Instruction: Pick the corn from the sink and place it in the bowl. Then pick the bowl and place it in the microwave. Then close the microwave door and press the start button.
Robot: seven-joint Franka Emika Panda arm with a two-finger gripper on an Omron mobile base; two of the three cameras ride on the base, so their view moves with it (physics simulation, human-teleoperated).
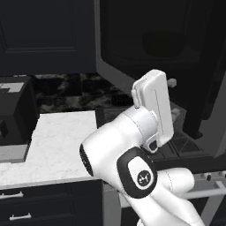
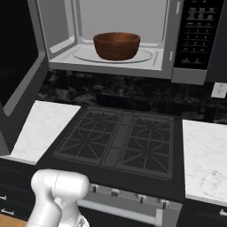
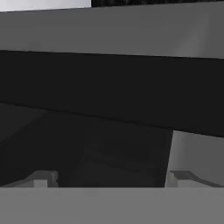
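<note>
Marble counter (image 2: 44,128) and stove (image 2: 119,142) below open microwave (image 2: 111,40); bowl (image 2: 116,45) on its turntable, contents unseen; gripper (image 3: 112,179) fingers apart.

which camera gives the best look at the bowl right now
The right base view. There the bowl sits in full sight on the round tray inside the open microwave, above the stove. In the left base view the robot's arm and the open microwave door fill that area.
</note>
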